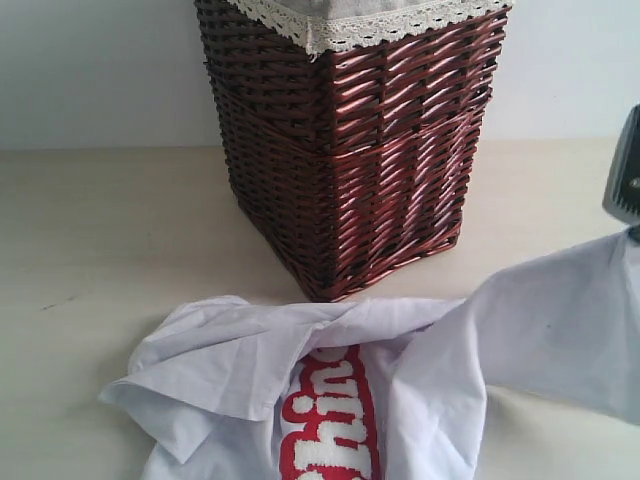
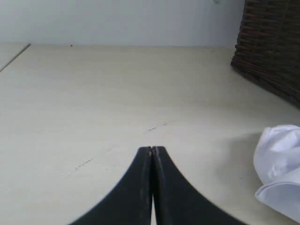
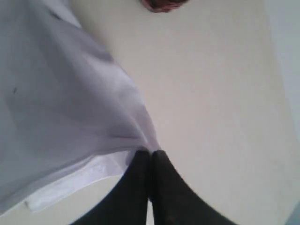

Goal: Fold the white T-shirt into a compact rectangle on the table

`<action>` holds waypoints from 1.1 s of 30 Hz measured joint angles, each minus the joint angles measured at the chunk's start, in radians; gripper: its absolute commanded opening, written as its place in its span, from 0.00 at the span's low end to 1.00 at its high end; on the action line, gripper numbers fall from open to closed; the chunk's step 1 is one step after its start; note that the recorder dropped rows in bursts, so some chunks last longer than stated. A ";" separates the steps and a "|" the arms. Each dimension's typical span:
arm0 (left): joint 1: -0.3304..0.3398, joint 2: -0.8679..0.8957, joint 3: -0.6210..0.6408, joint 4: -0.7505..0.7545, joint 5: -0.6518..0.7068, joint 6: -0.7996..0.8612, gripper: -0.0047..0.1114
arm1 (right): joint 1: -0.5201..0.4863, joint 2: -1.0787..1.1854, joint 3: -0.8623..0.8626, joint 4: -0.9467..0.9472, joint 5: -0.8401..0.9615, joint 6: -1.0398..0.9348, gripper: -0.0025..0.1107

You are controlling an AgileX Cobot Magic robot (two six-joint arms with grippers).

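The white T-shirt (image 1: 400,370) lies crumpled on the table (image 1: 110,230) in front of the basket, its red band with white lettering (image 1: 330,415) facing up. Its right part is lifted off the table toward the right edge of the exterior view, where a grey part of the right arm (image 1: 625,175) shows. My right gripper (image 3: 151,152) is shut on a pinch of the shirt's fabric (image 3: 70,108), which hangs from the tips. My left gripper (image 2: 152,149) is shut with nothing in it, well above bare table, with a bunch of the shirt (image 2: 281,164) off to one side.
A tall dark wicker basket (image 1: 350,150) with a lace-edged cloth liner (image 1: 370,25) stands at the back middle of the table; its corner also shows in the left wrist view as the basket (image 2: 272,51). A pale wall (image 1: 90,60) runs behind.
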 measured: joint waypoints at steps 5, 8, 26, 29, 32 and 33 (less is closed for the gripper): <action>0.000 0.000 0.000 0.000 0.000 0.000 0.04 | -0.110 0.012 -0.018 0.000 -0.076 0.000 0.02; 0.000 0.000 0.000 0.000 0.000 0.000 0.04 | -0.146 0.053 -0.018 0.000 -0.084 0.000 0.02; 0.000 0.000 0.000 0.000 0.000 0.000 0.04 | -0.161 0.105 -0.018 0.006 0.190 0.000 0.46; 0.000 0.000 0.000 0.000 0.000 0.000 0.04 | -0.161 -0.036 -0.018 0.109 0.271 -0.047 0.50; 0.000 0.000 0.000 0.000 0.000 0.000 0.04 | -0.163 -0.084 -0.018 0.245 0.514 -0.228 0.49; 0.000 0.000 0.000 0.000 0.000 0.000 0.04 | -0.163 -0.059 -0.018 0.275 0.585 -0.325 0.49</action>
